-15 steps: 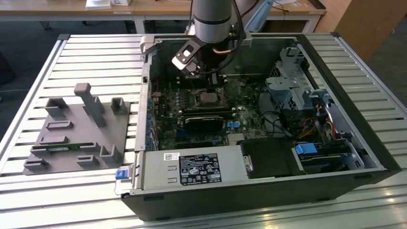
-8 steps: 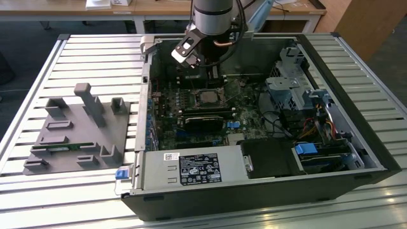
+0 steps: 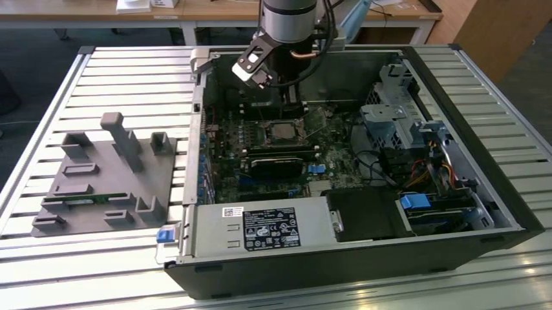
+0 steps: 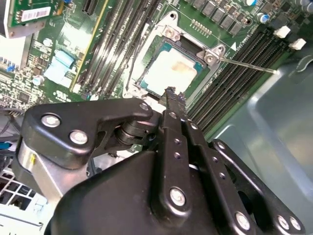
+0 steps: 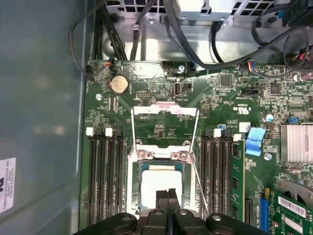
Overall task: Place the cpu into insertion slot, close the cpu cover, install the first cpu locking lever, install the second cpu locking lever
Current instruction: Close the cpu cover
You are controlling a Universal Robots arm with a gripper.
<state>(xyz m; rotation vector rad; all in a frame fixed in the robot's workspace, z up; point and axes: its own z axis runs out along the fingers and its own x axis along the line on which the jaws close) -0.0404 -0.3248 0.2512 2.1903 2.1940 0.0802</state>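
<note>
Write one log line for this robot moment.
cpu: in insertion slot | cpu cover: open | fingers: shut, over cpu

No text was legible to us. We saw a black-and-white rating label [image 3: 269, 227] on the power supply [image 3: 216, 236] at the case's near edge, with a small barcode sticker [image 3: 234, 211] beside it. In the first wrist view we saw a white label [image 5: 7, 183] on the case wall [image 5: 44, 122] and white silkscreen marks [image 5: 243, 108] on the green board [image 5: 161, 127] near the insertion slot [image 5: 134, 186]. We couldn't make out any of it.
</note>
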